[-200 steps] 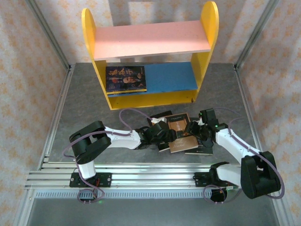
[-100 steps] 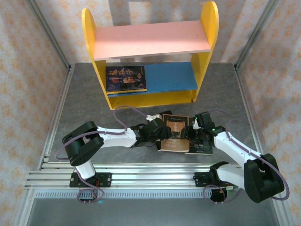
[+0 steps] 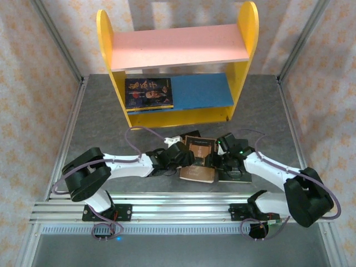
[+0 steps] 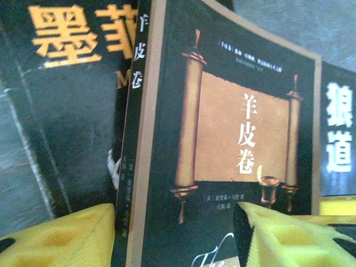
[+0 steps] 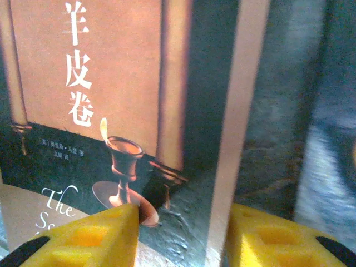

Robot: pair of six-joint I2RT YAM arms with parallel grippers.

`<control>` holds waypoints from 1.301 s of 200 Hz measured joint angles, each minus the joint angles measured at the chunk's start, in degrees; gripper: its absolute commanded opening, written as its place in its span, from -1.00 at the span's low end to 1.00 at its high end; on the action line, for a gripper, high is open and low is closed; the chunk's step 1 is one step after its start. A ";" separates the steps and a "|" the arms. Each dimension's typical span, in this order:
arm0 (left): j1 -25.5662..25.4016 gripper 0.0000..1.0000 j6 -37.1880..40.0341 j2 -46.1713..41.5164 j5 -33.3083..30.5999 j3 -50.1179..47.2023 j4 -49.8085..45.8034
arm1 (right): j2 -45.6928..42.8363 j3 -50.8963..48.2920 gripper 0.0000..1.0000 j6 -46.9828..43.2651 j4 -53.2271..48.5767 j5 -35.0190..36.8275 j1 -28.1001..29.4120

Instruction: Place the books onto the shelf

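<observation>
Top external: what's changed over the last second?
The scroll-cover book slid left, with the left fingers and right fingers travelling on either side of it. The left elbow swung out left and the right arm stretched left. I can't tell whether either pair grips it. Unchanged: the shelf, the shelved book, and the dark book under the right arm.

The scroll-cover book (image 4: 222, 167) carries 羊皮卷 in white down the painted scroll, and the same three characters run down its spine. In the right wrist view its cover (image 5: 111, 83) adds a white script "The" below the lamp. The dark book (image 4: 67, 111) to its left shows 墨 in orange, with a cut-off second character and an "M". The book at the right edge (image 4: 339, 139) reads 狼道. The yellow title on the shelved book (image 3: 148, 93) is too small to read.
</observation>
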 measured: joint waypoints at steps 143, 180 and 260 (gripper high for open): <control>1.22 0.15 -0.09 -6.08 -3.26 -3.96 -7.26 | 2.16 4.28 -0.13 -1.33 1.16 3.65 2.19; 1.22 0.15 -0.11 -2.58 -1.95 -3.93 -6.51 | 4.81 4.31 -0.34 -1.42 1.40 3.65 2.19; 1.70 0.13 0.02 -0.26 -0.35 -2.82 -2.97 | 8.63 4.72 -0.59 -1.33 6.86 3.58 3.78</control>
